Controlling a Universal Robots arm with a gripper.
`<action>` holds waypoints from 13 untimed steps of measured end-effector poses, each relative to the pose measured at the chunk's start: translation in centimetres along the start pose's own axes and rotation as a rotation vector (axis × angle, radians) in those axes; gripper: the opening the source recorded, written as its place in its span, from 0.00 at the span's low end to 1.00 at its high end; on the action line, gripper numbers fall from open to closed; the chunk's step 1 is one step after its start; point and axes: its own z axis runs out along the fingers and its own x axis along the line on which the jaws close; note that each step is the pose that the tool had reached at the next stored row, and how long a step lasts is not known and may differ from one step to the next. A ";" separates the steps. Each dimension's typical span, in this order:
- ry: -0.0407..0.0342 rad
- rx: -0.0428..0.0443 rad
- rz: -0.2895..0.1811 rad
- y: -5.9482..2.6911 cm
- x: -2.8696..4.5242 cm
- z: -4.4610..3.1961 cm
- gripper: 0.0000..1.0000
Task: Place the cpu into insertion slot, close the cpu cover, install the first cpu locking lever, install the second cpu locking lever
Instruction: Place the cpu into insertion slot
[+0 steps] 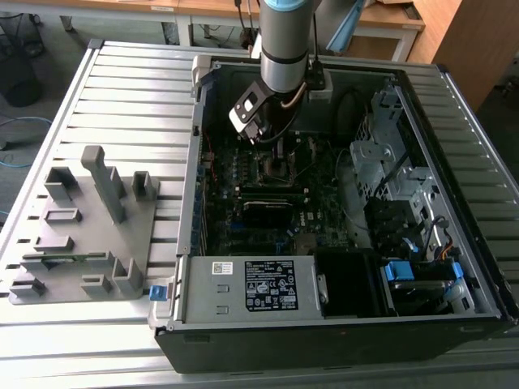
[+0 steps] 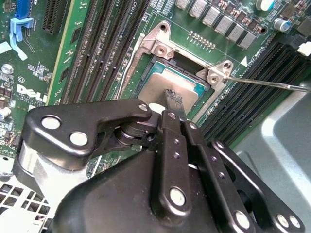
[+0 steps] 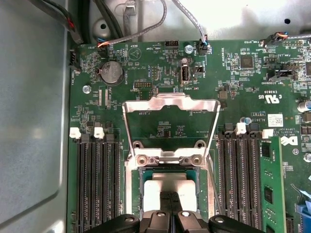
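The cpu [image 3: 167, 183] lies flat in the insertion slot [image 3: 132, 194], silver top up, its green edge showing just inside the slot's rim. In the second wrist view we see the same: cpu [image 2: 163, 87] seated level, w/ a dark strip of the slot [image 2: 187, 65] bare at one side.

The slot sits near the middle of the green board [image 3: 243, 87], well in from its edges, w/ long black memory slots [image 3: 95, 179] on both sides.

The gripper [image 2: 173, 97] is drawn narrow, fingers together, tip right over the middle of the cpu top. We can't tell if it touches or hangs just clear. Nothing shows between the fingers. In the first wrist view the gripper [image 3: 169, 198] covers part of the cpu's middle. In the exterior view the gripper [image 1: 276, 152] reaches down into the open PC case [image 1: 340, 344], which lies on a slatted worktop [image 1: 122, 89].

The cpu cover [image 3: 170, 103] is open, tipped up on its hinge at one edge of the slot, board visible thru its cut-out. A thin locking lever [image 2: 272, 85] juts from the slot's corner bracket, out over the memory slots, not latched.

A grey fixture block [image 1: 89, 235] rests near the worktop's edge at the exterior view's left, apart from the case.
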 end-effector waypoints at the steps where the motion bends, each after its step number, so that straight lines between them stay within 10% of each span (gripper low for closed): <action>1: -0.0001 0.0001 0.000 0.00 0.00 0.00 0.11; 13: -0.0001 0.0000 0.000 -0.02 0.00 0.25 0.11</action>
